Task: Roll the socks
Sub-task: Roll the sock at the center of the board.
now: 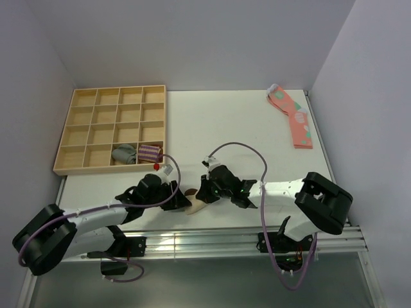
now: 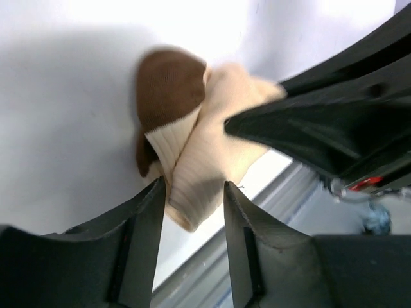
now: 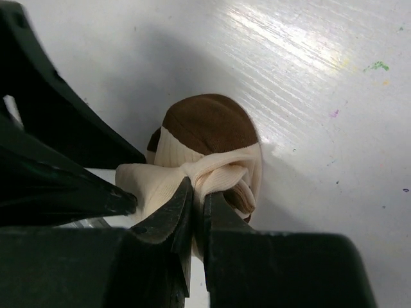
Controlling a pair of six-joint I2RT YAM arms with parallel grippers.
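The socks (image 1: 196, 205) lie bunched as one cream bundle with a dark brown end at the table's near edge, between my two grippers. In the left wrist view the socks (image 2: 199, 147) reach down between the fingers of my left gripper (image 2: 194, 186), which stands open; the fabric brushes one finger and there is a gap at the other. My right gripper (image 3: 199, 189) is shut on a cream fold of the socks (image 3: 205, 128), with the brown end just beyond its tips. From above, the left gripper (image 1: 174, 192) and right gripper (image 1: 204, 192) face each other across the bundle.
A wooden compartment tray (image 1: 109, 131) stands at the back left, with a grey rolled sock (image 1: 124, 154) and a purple-striped one (image 1: 149, 153) in its front row. Pink socks (image 1: 292, 115) lie at the far right. A metal rail (image 1: 225, 240) runs below the table's near edge.
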